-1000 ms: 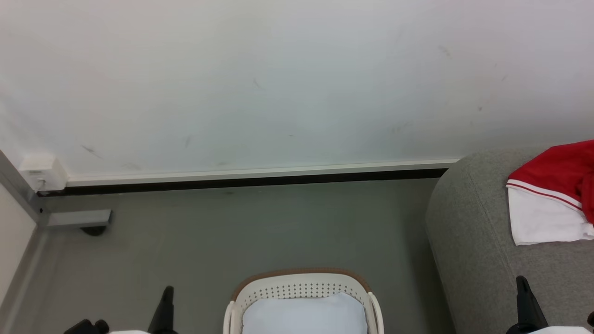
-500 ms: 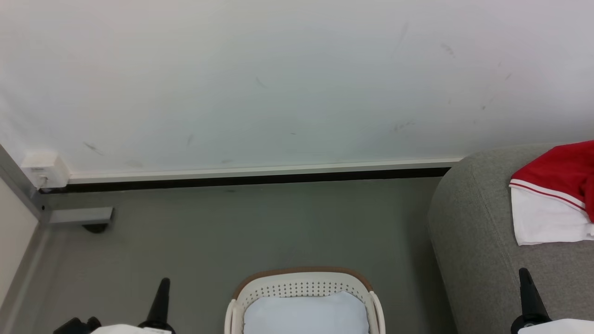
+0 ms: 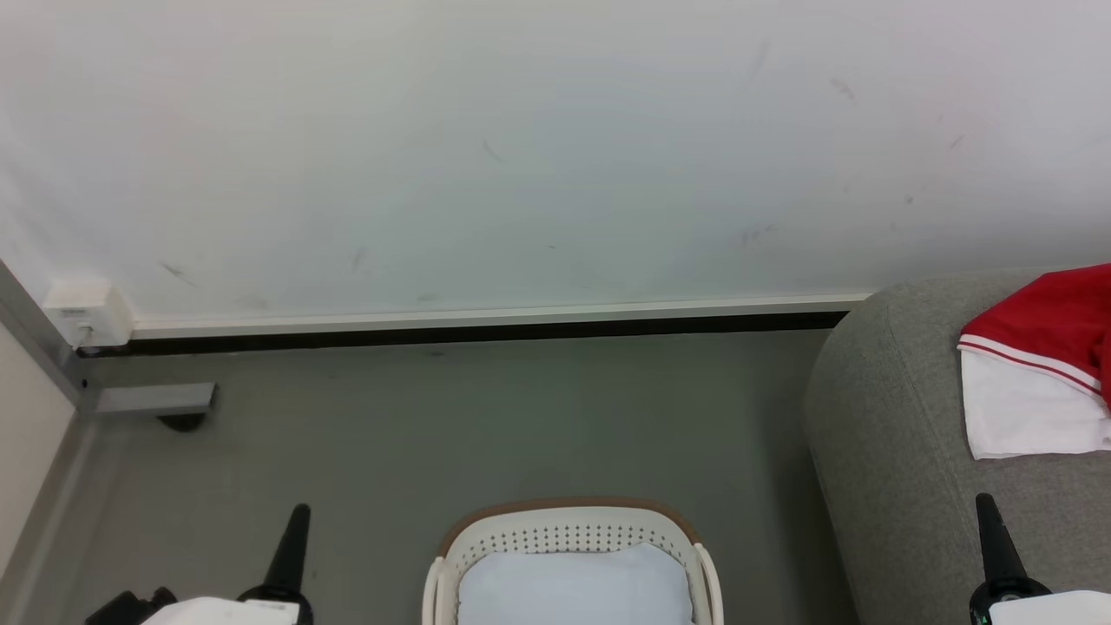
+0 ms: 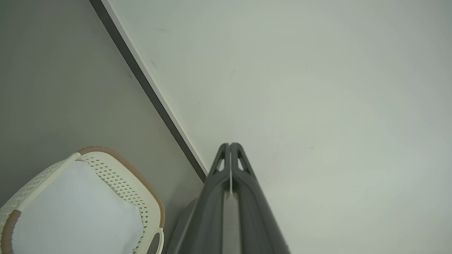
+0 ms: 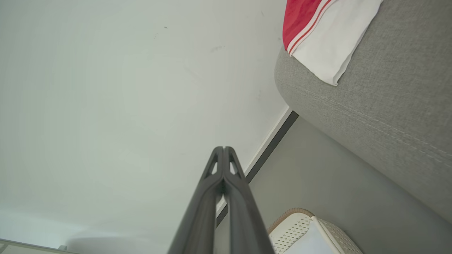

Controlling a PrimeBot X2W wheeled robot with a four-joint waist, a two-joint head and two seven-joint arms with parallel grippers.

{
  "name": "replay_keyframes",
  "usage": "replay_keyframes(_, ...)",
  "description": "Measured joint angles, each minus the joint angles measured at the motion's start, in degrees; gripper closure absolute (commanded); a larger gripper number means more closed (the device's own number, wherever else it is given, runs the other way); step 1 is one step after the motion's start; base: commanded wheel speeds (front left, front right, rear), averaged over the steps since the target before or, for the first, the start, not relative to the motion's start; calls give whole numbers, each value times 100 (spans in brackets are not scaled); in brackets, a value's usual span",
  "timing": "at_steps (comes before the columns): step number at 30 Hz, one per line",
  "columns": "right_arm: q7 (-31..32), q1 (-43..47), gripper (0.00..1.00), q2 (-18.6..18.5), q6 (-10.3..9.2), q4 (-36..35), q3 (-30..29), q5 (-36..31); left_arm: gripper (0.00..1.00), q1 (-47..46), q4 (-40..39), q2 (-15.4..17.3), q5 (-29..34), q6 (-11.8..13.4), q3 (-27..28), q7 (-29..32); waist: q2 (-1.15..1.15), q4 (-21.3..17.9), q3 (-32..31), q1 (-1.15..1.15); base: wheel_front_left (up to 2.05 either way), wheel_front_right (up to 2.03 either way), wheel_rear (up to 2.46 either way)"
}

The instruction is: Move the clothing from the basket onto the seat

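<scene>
A small white box (image 3: 82,311) low on the wall (image 3: 555,156) bears a mark too small to read.

The left gripper (image 3: 293,531) rises at the lower left of the head view, above the grey floor (image 3: 486,417), with its pale forearm at the bottom edge. In the left wrist view its dark fingertips (image 4: 226,147) are pressed together and aim at the wall. The right gripper (image 3: 985,514) stands at the lower right, over the seat (image 3: 885,434). Its fingertips (image 5: 220,150) are likewise together, with nothing between them.

The clothing (image 3: 1033,373) lies on the grey woven seat near its rounded end. It is a red garment folded over a white part, with thin red-and-white stripe trim between them. The white perforated basket (image 3: 564,508), brown along its rim, sits on the floor between the grippers, near the seat but apart from it. It holds a pale bluish-white sheet (image 3: 573,586).
</scene>
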Motion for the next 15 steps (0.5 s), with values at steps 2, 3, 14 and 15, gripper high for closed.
replay_keyframes(2, 33, -3, 100, 0, 0, -22, -8, 136, 100, -15, -2, -4, -63, -18, 21, 45, 0, 5, 4, 0, 0, 0, 0)
replay_keyframes(3, 40, -4, 100, 0, 0, -32, -10, 201, 100, -21, -7, -7, -123, -32, 33, 49, 0, 7, 6, 0, 0, 0, 0)
replay_keyframes(14, 182, -45, 100, -4, 0, -119, -43, 765, 100, -94, -12, -31, -641, -132, 170, 194, 0, 34, 28, 0, 0, 0, 0)
replay_keyframes(15, 182, -45, 100, -4, 0, -119, -43, 765, 100, -94, -12, -31, -641, -132, 170, 194, 0, 34, 28, 0, 0, 0, 0)
